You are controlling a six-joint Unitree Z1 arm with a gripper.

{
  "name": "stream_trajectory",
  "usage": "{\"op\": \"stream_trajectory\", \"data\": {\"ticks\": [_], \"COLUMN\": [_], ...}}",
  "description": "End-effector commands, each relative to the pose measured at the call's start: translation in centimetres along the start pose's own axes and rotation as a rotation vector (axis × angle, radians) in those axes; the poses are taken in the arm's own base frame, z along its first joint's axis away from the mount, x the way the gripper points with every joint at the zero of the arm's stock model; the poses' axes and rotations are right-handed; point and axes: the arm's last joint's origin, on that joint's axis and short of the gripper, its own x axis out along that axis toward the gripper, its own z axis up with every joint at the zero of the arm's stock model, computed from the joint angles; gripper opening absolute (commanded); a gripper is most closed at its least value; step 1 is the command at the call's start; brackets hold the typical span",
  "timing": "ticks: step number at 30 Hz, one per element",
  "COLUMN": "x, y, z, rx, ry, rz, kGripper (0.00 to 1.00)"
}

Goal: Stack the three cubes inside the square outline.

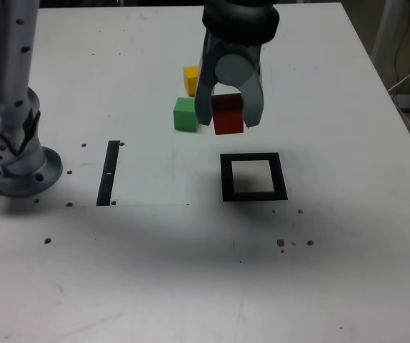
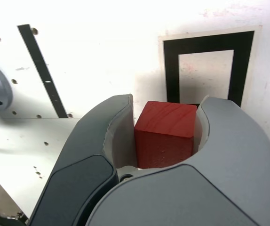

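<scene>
My gripper (image 1: 229, 120) is shut on the red cube (image 1: 228, 114), which hangs above the table just behind the square outline (image 1: 253, 176). In the wrist view the red cube (image 2: 165, 134) sits clamped between the two grey jaws, with the black square outline (image 2: 208, 66) and its white centre lying ahead of it. The green cube (image 1: 185, 114) rests on the table to the exterior view's left of the gripper. Behind it stands the yellow cube (image 1: 191, 79), partly hidden by the gripper.
The arm's grey base (image 1: 12, 150) stands at the exterior view's left. A thin black strip (image 1: 109, 172) lies between the base and the square. Small dark specks dot the white table (image 1: 319, 271). Cables hang past the table's far right edge.
</scene>
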Motion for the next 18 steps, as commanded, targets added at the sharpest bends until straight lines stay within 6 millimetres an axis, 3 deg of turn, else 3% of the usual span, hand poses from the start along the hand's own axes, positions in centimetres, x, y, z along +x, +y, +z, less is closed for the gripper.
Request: {"op": "stream_trajectory", "data": {"ticks": [1,18], "x": [0.4,4.1], "y": [-0.2,-0.9], "z": [0.7,4.4], "rx": [0.002,-0.009], "ry": [0.008,0.088], "rz": [-0.002,-0.014], "kGripper": [0.33,0.33]}}
